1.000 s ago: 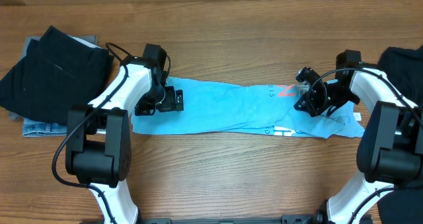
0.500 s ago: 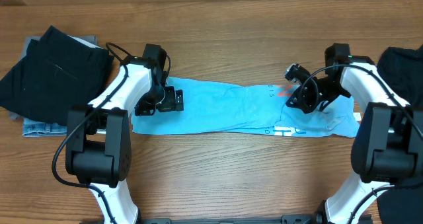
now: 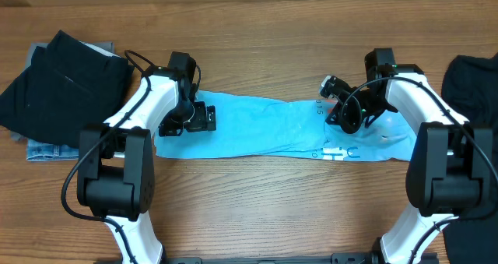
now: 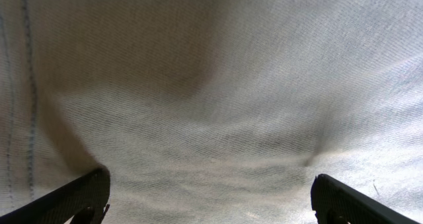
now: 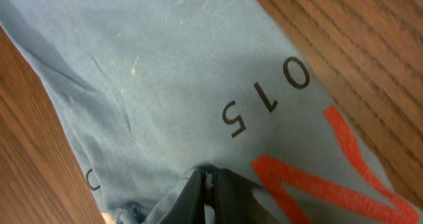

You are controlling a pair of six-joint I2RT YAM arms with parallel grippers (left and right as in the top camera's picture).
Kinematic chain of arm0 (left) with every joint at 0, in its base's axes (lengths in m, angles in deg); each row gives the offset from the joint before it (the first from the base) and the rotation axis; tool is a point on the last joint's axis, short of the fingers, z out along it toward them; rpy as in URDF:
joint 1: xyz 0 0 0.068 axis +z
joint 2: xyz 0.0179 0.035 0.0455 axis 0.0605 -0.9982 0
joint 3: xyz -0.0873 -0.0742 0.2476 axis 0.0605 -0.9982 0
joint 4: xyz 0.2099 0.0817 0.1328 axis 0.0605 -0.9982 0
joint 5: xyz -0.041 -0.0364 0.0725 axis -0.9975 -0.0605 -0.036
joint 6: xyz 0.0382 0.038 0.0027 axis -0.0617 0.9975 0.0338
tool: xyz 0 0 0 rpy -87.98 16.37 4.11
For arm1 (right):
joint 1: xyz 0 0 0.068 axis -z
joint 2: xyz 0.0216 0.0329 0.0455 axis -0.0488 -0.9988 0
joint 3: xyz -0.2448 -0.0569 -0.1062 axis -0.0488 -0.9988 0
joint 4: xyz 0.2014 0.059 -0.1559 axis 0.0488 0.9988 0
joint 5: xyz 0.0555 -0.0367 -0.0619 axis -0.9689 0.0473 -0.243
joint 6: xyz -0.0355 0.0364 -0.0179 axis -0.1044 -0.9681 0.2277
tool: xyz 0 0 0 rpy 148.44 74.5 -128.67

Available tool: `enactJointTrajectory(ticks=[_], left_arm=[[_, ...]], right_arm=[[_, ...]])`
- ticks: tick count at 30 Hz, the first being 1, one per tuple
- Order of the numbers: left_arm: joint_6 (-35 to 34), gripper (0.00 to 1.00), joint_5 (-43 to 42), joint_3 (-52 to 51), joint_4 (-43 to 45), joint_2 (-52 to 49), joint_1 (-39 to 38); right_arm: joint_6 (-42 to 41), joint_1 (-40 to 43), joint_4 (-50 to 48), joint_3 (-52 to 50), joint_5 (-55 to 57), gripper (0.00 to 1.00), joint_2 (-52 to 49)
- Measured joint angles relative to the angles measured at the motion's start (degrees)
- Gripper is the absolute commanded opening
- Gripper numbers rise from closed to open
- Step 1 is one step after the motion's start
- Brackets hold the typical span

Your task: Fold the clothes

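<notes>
- Wooden table [image 3: 257, 217] bears T-shirt [image 3: 264, 128]: judged light, limp; grip end hems.
- Left gripper [image 3: 207, 117], shirt's left end: apart.
- Right gripper [image 5: 210, 183], right end: pinching shirt.

The left arm [image 3: 148, 100] and right arm [image 3: 426, 100] are built alike: white moulded link shells between black cylindrical joint housings. The largest black housings stand nearest the front edge of the surface [image 3: 249, 209]. A thin black cable [image 3: 134, 59] loops outside each upper link. The left end effector [image 3: 194, 118] is black and blocky, with flat black fingers [image 4: 78, 196]. The right end effector [image 5: 208, 187] has slim, dark, tapered fingers.
</notes>
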Motion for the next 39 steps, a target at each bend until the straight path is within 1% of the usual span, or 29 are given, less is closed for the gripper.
enactJointTrajectory(ticks=[1, 2, 3, 5, 6, 7, 12, 16, 17, 19, 22, 25, 28, 30, 32, 36, 39], left_arm=[[0.0, 1.0, 0.0, 0.0, 0.0, 0.0, 0.0], [0.0, 1.0, 0.0, 0.0, 0.0, 0.0, 0.0], [0.0, 1.0, 0.0, 0.0, 0.0, 0.0, 0.0], [0.0, 1.0, 0.0, 0.0, 0.0, 0.0, 0.0], [0.0, 1.0, 0.0, 0.0, 0.0, 0.0, 0.0], [0.0, 1.0, 0.0, 0.0, 0.0, 0.0, 0.0], [0.0, 1.0, 0.0, 0.0, 0.0, 0.0, 0.0], [0.0, 1.0, 0.0, 0.0, 0.0, 0.0, 0.0], [0.0, 1.0, 0.0, 0.0, 0.0, 0.0, 0.0], [0.0, 1.0, 0.0, 0.0, 0.0, 0.0, 0.0], [0.0, 1.0, 0.0, 0.0, 0.0, 0.0, 0.0], [0.0, 1.0, 0.0, 0.0, 0.0, 0.0, 0.0], [0.0, 1.0, 0.0, 0.0, 0.0, 0.0, 0.0], [0.0, 1.0, 0.0, 0.0, 0.0, 0.0, 0.0], [0.0, 1.0, 0.0, 0.0, 0.0, 0.0, 0.0], [0.0, 1.0, 0.0, 0.0, 0.0, 0.0, 0.0], [0.0, 1.0, 0.0, 0.0, 0.0, 0.0, 0.0]], right_arm=[[0.1, -0.1, -0.1, 0.0, 0.2, 0.05, 0.0], [0.1, -0.2, -0.3, 0.0, 0.5, 0.12, 0.0], [0.2, -0.2, -0.4, 0.0, 0.7, 0.23, 0.0], [0.1, -0.2, -0.7, 0.0, 0.9, 0.31, 0.0], [0.3, -0.2, -0.9, 0.0, 0.9, 0.38, 0.0], [0.2, -0.2, -1.2, 0.0, 1.0, 0.4, 0.0], [-5.2, -0.2, -1.9, 1.2, 1.1, 0.4, 0.0], [-12.0, 0.0, 0.4, 6.2, 2.1, 0.43, 0.1], [-14.3, 0.0, 1.4, 7.8, 3.1, 0.44, 0.2], [-19.5, 0.6, 4.6, 10.9, 6.4, 0.49, 1.0], [-26.4, 2.4, 10.3, 13.9, 11.2, 0.49, 3.0], [-31.9, 4.8, 15.3, 14.7, 14.9, 0.49, 4.2], [-37.9, 7.3, 18.7, 14.6, 17.7, 0.47, 4.2], [-41.5, 8.8, 19.0, 14.6, 18.6, 0.45, 4.2], [-44.9, 10.7, 18.5, 14.3, 19.3, 0.42, 4.2], [-48.0, 13.2, 16.8, 12.0, 20.1, 0.37, 4.2], [-49.3, 13.4, 18.3, 9.0, 20.3, 0.34, 4.2]])
